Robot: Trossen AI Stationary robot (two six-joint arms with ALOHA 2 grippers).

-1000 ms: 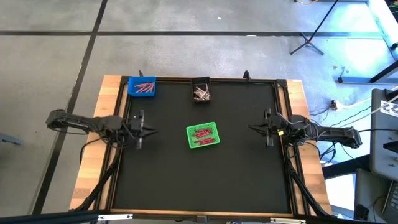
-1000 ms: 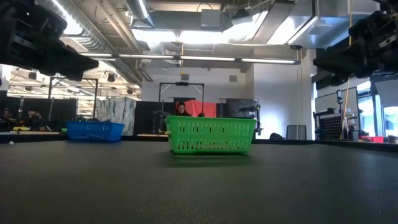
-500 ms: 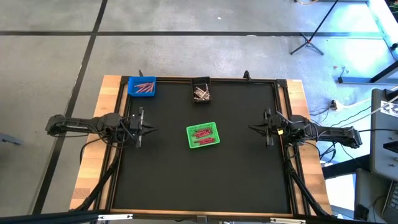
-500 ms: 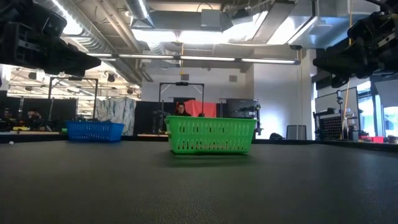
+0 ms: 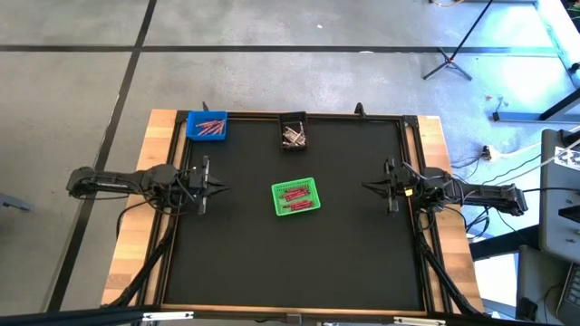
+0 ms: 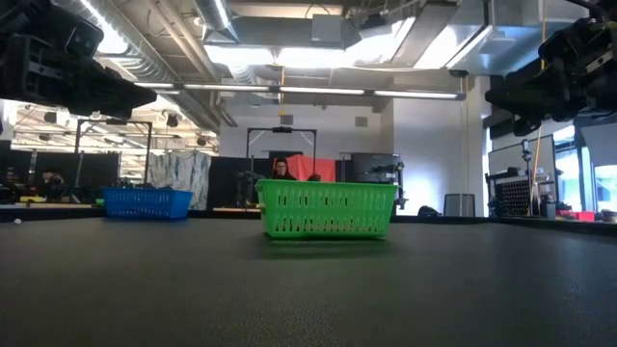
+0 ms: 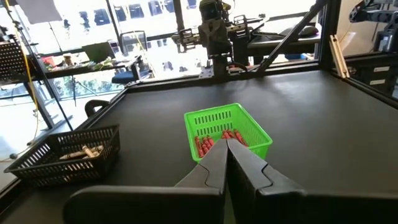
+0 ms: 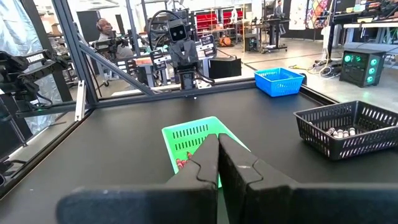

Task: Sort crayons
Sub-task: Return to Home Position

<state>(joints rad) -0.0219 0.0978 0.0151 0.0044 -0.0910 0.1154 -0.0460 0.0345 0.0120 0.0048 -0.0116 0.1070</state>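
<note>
Left gripper (image 5: pixel 217 189) near the table's (image 5: pixel 299 263) left edge, fingers pressed together, empty; right gripper (image 5: pixel 367 187) near the right edge, likewise closed and empty; red crayons (image 5: pixel 295 196) lie in the green bin (image 5: pixel 275 201) at the centre; pink crayons (image 5: pixel 211 126) in the blue bin (image 5: pixel 190 127), far left corner; pale crayons (image 5: pixel 292 136) in the black bin (image 5: pixel 283 122), mid far edge.
</note>
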